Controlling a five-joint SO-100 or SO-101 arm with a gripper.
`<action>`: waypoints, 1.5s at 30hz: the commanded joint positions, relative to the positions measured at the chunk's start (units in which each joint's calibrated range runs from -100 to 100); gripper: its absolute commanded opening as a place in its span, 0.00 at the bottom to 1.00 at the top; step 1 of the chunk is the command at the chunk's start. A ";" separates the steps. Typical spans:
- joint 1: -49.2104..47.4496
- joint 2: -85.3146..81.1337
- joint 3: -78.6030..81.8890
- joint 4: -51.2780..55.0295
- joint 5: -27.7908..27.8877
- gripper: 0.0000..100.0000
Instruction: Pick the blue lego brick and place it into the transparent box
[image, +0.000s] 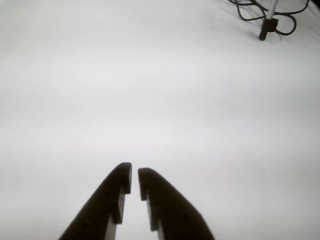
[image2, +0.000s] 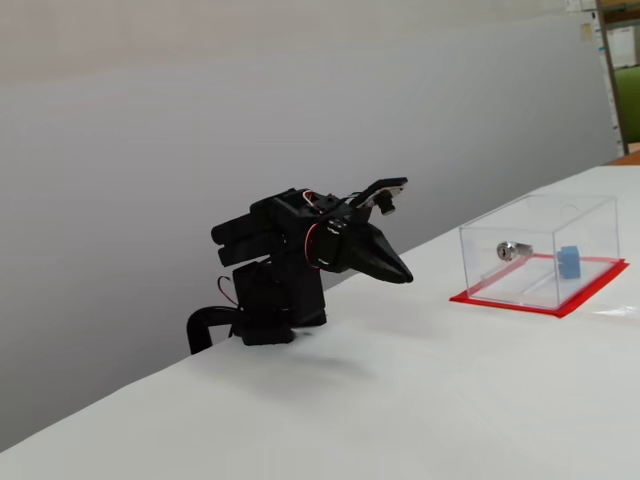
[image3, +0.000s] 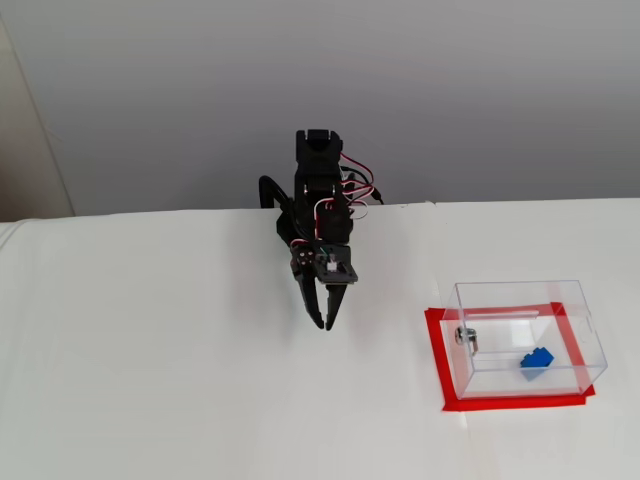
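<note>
1. Blue lego brick (image3: 536, 360): you will find it inside the transparent box, resting on the floor toward the box's right-hand end in a fixed view. In the other fixed view (image2: 569, 262) it sits right of the lock, seen through the clear wall. Its long axis runs slightly skewed to the box walls. The studs are too small to count. No lettering can be made out on it.

2. Transparent box (image3: 575, 300): a clear rectangular box on a red base (image3: 436, 350) that frames it on the table. The box's long axis runs left to right in a fixed view. A small silver lock (image3: 467, 337) sits in its left wall; the same lock (image2: 507, 250) shows in the other fixed view. No label is readable.

3. Gripper (image3: 326, 324): it hangs left of the box, well apart from it, tips pointing down toward the table. In the wrist view (image: 135, 176) you see the two dark fingers nearly together with only a thin gap, and nothing between them. The bases of the fingers are cut off at the lower edge.

4. Table (image3: 150, 380): plain white surface carrying the box.

5. Cables (image: 260, 10): dark loops at the top right of the wrist view, far from the gripper, cut off by the frame edge; a small dark foot (image: 266, 27) stands by them, unidentifiable.
</note>
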 joint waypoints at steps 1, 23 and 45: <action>1.13 -0.68 4.48 -7.65 -3.03 0.01; 7.64 -0.59 4.84 7.24 -3.92 0.01; 7.12 -0.59 4.84 10.81 -3.45 0.01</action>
